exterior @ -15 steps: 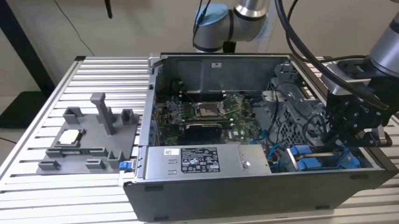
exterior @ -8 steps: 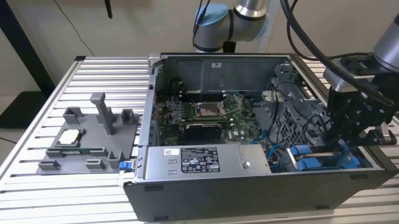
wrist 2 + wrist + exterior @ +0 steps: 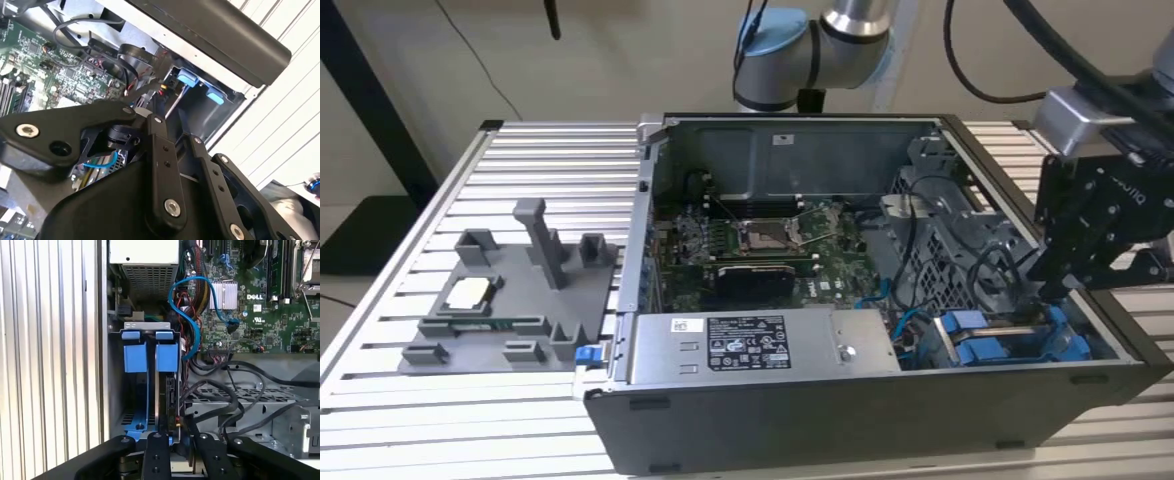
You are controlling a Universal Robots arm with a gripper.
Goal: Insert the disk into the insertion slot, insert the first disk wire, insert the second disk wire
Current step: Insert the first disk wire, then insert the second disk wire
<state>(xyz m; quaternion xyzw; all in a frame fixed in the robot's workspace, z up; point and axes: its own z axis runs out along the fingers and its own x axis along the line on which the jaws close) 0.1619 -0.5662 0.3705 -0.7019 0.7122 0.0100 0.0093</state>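
Disk (image 3: 170, 390) mostly hidden within insertion slot (image 3: 135, 390)

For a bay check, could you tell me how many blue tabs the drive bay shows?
2, side by side at the insertion slot: one blue tab nearer the ribbed table, the other nearer the motherboard. More may be hidden.

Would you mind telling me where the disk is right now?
The disk stands on edge in the insertion slot, at the exterior view's right, beside the power-supply box.

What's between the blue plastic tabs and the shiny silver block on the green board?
A looping light-blue cable and a bundle of red and black wires, seen in the first wrist view.
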